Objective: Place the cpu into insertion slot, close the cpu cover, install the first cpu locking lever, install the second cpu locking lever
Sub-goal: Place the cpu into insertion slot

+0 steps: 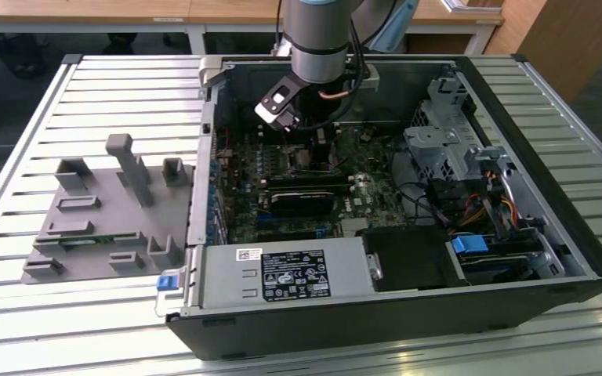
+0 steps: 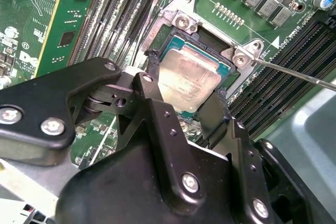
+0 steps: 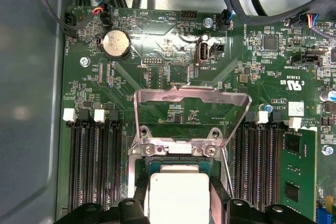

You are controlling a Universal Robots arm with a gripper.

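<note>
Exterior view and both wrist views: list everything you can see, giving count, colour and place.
case: 1, black, open, on the table
table: 1, pale slats, under the case
fixture: 1, grey, on the table, at the exterior view's left of the case
motherboard: 1, green, inside the case
cpu: 1, silver, at the socket
cpu cover: 1, silvery, swung open beside the socket
battery: 1, silver, on the motherboard
memory stick: 1, green, in a slot
arm: 1, grey, reaching into the case
gripper: 1, black, closed on the cpu

The cpu [image 2: 191, 80], a dull silver-grey square, lies flat in the socket [image 2: 206, 35]. The cpu cover [image 3: 191, 93], a silvery windowed frame, stands swung open at the socket's edge.
</note>
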